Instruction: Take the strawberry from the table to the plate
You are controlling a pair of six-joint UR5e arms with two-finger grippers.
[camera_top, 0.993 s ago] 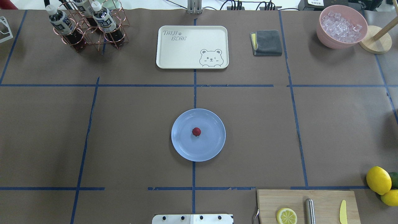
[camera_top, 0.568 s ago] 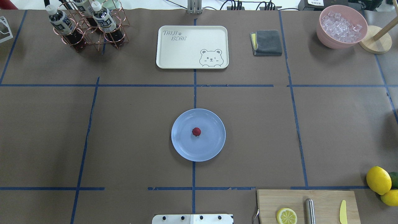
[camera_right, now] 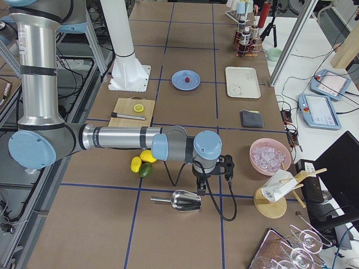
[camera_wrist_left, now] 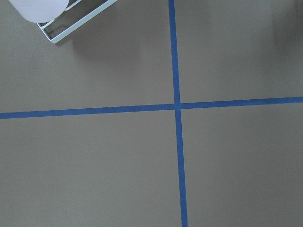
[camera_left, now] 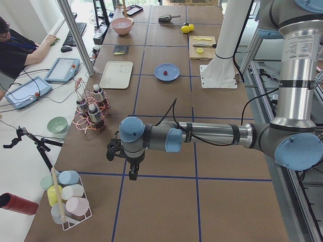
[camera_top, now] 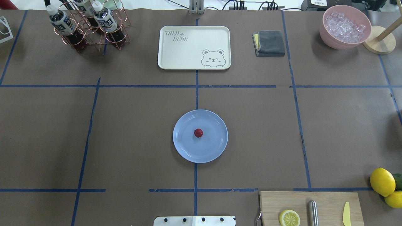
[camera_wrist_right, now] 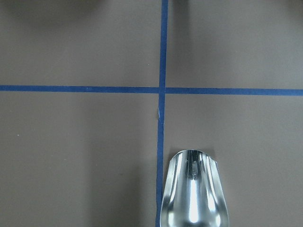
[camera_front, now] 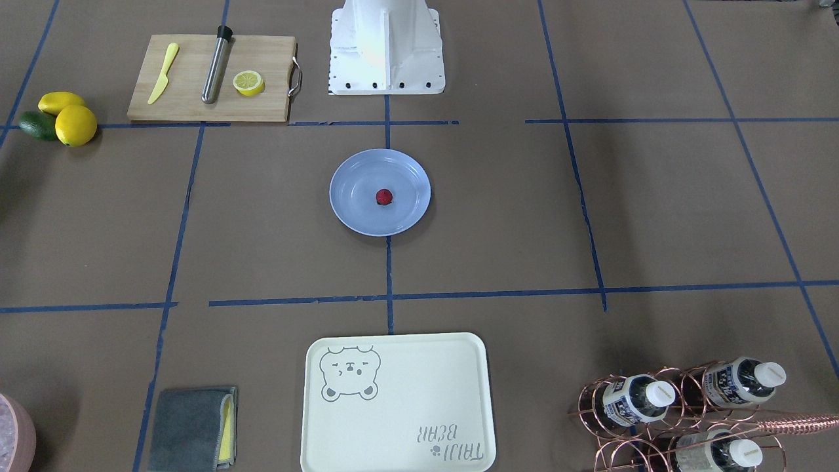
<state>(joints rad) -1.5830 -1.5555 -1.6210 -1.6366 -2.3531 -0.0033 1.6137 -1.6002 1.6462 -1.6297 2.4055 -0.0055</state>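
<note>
While strawberry (camera_top: 198,132) sits on plate (camera_top: 188,148), left pincer (camera_left: 133,175), right pincer (camera_right: 200,190) well away, cannot tell spread.

Brown paper-covered table (camera_top: 47,131) gridded with blue tape (camera_top: 141,86), seen from overhead. A light-blue plate (camera_top: 188,147) sits at centre. Along the top edge, left to right: copper bottle rack (camera_top: 89,31), cream bear-print tray (camera_top: 188,53), folded grey cloth (camera_top: 271,42), pink bowl (camera_top: 329,40). A wooden cutting board (camera_top: 326,201) and lemons (camera_top: 382,181) fill the lower right.
</note>
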